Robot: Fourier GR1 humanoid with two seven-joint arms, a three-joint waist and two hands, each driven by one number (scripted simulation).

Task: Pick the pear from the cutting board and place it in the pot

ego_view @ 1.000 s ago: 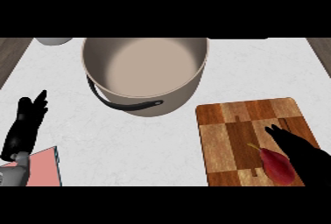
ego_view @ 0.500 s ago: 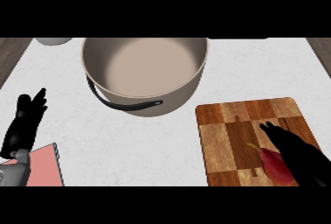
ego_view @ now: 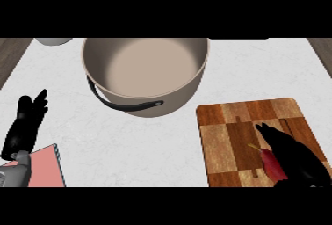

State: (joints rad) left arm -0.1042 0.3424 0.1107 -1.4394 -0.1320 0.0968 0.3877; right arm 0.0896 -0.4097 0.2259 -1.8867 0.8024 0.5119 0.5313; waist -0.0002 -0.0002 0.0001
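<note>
Head view: the right hand (ego_view: pixel 295 158) is covering the red pear (ego_view: pixel 272 163) on the cutting board (ego_view: pixel 233 132), fingers extended, not visibly clamped. Lifting now risks rolling the pear away. The left hand (ego_view: pixel 26 127) is resting open. The pot (ego_view: pixel 146 66) is sitting well apart.

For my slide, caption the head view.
Right hand covers the red pear on the cutting board; the pot waits empty; left hand rests open.

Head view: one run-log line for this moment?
phase: grasp | right hand over pear on cutting board, grip unclear | left hand open, resting at left | pot empty
</note>
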